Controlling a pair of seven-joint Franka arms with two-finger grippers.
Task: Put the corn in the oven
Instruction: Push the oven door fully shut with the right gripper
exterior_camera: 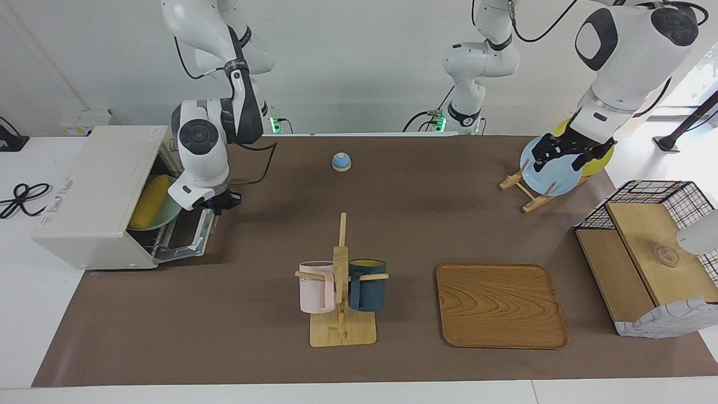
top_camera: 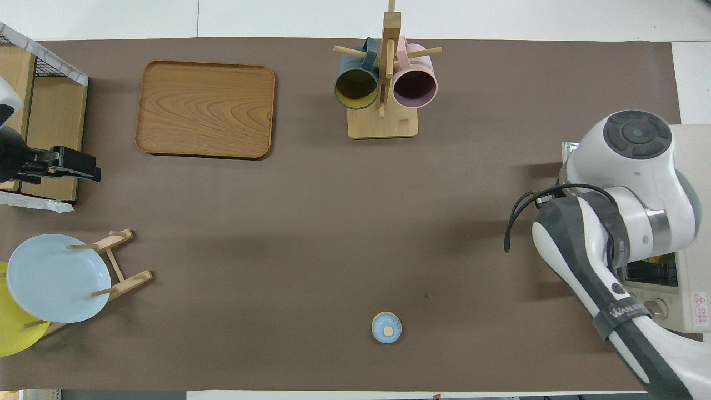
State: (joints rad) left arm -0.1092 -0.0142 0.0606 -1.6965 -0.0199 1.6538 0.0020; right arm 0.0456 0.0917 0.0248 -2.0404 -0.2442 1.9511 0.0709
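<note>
I see the corn point(exterior_camera: 150, 193) on a plate inside the oven point(exterior_camera: 95, 196); my right jaws point(exterior_camera: 221, 203), closed and empty, hang at its dropped door. Next I'd lift that door shut, while my left jaws point(exterior_camera: 566, 152) wait open over the plate rack point(exterior_camera: 527, 193).

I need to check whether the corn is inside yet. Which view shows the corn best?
The facing view: the corn lies on a green plate inside the oven, seen through its open door. In the overhead view the right arm and the oven's top hide it, apart from a yellow sliver.
</note>
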